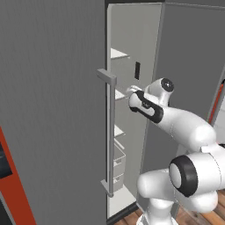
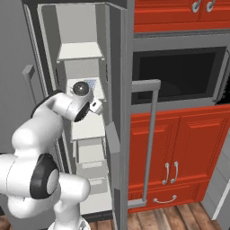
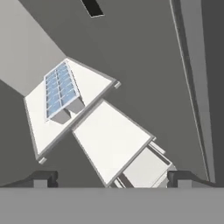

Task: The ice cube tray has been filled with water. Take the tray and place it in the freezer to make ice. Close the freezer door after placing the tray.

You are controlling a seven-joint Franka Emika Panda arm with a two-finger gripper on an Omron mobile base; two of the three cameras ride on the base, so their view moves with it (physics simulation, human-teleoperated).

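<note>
The ice cube tray [image 3: 61,91], white with two rows of pale blue cells, lies flat on a white shelf [image 3: 94,81] inside the freezer [image 1: 132,52]. A corner of the tray [image 2: 93,82] peeks out beside my wrist. My gripper [image 3: 112,178] hangs above the shelves, open and apart from the tray, with nothing between its fingertips [image 3: 43,178]. The arm [image 1: 176,123] reaches into the compartment. The freezer door [image 2: 119,112] stands swung open on the right of the opening, its bar handle [image 2: 151,134] sticking out.
The other grey door [image 1: 52,88] on the left has a long bar handle [image 1: 110,132] close to my forearm. A lower white shelf [image 3: 113,140] and drawers [image 2: 92,166] sit below the tray. Red cabinets [image 2: 179,148] and a dark oven recess [image 2: 179,74] stand to the right.
</note>
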